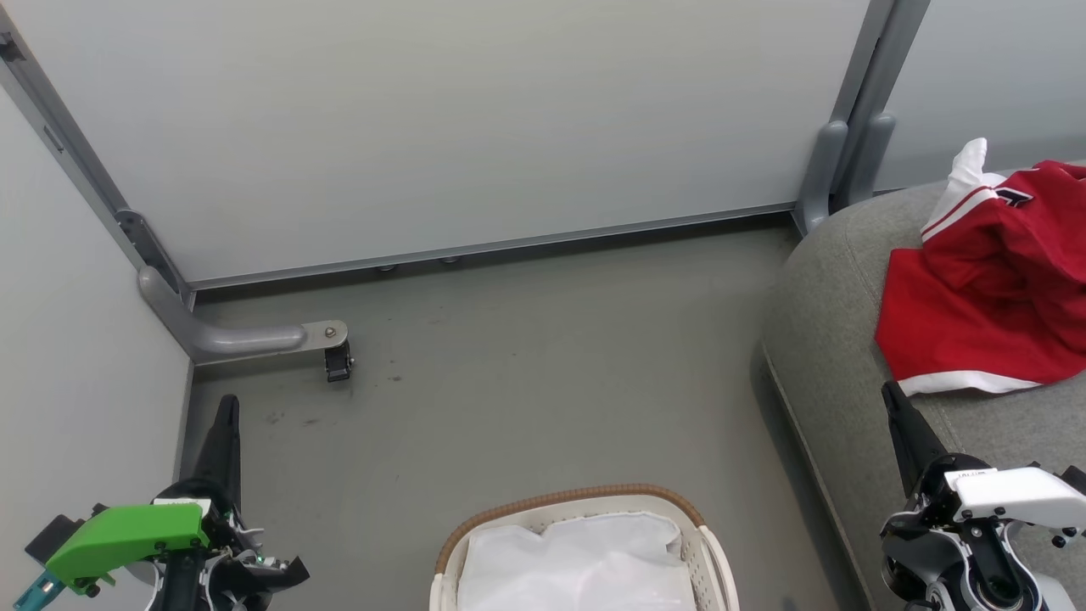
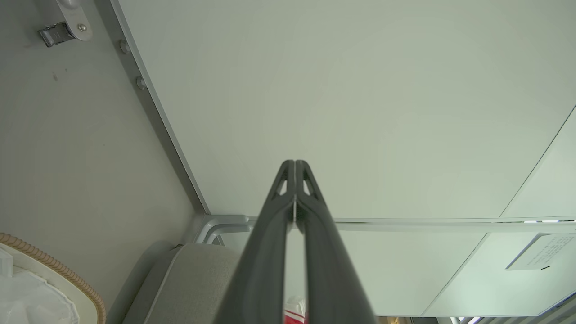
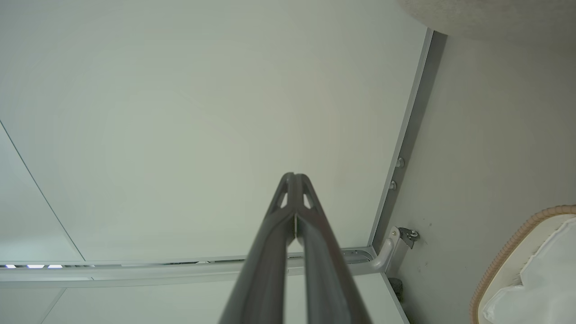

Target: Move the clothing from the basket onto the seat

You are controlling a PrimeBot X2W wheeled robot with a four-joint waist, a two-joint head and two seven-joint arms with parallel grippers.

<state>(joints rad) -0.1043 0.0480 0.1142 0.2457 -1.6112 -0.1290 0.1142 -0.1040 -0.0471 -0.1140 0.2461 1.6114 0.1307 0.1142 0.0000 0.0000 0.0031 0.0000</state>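
Observation:
Red clothing with white striped trim lies crumpled on the grey seat at the right, a small dark mark near its top. The cream basket with its brown rim band stands on the floor at the bottom centre, holding white fabric. My left gripper points up at the lower left, shut and holding nothing; in the left wrist view its tips meet. My right gripper rises at the lower right beside the seat's front, just below the red hem, shut and holding nothing.
Pale partition walls close the back and left. A grey bracket foot with a small caster sits on the grey floor at the left. A grey post stands behind the seat's corner. The basket rim and the seat are also in the wrist views.

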